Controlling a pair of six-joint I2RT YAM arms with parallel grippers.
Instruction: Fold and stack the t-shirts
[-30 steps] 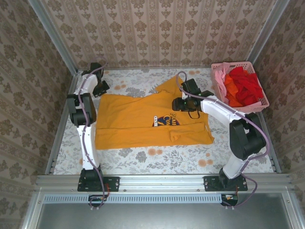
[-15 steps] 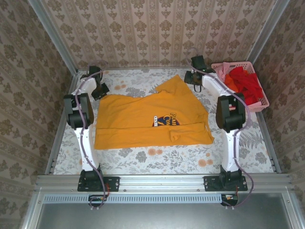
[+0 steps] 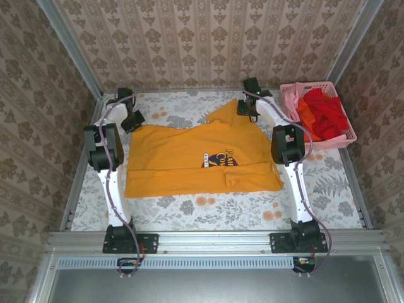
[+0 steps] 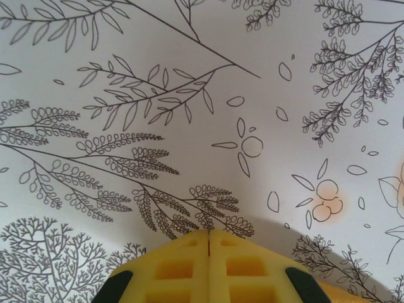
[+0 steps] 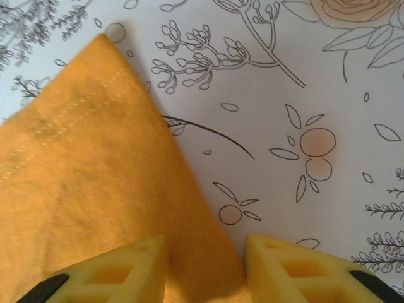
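Note:
An orange-yellow t-shirt [image 3: 183,154] with a dark round logo [image 3: 221,158] lies spread on the flowered tablecloth, its near hem folded up. My right gripper [image 3: 247,107] is at the far sleeve tip. In the right wrist view its jaws [image 5: 205,252] stand apart with the sleeve's edge [image 5: 95,177] between them. My left gripper [image 3: 131,118] sits at the shirt's far left corner. Its pads [image 4: 189,265] are pressed together, and whether cloth is pinched between them does not show. Red and orange t-shirts [image 3: 325,115] and a pink one [image 3: 291,101] lie heaped in the basket.
The pink lattice basket [image 3: 315,84] stands at the far right corner. Metal rails and wallpapered walls close in the table on three sides. A bare strip of tablecloth [image 3: 208,211] runs between the shirt and the arm bases.
The right arm swung from over the logo to the back of the table, then left onto the sleeve tip, and its jaws narrowed. The left arm barely moved.

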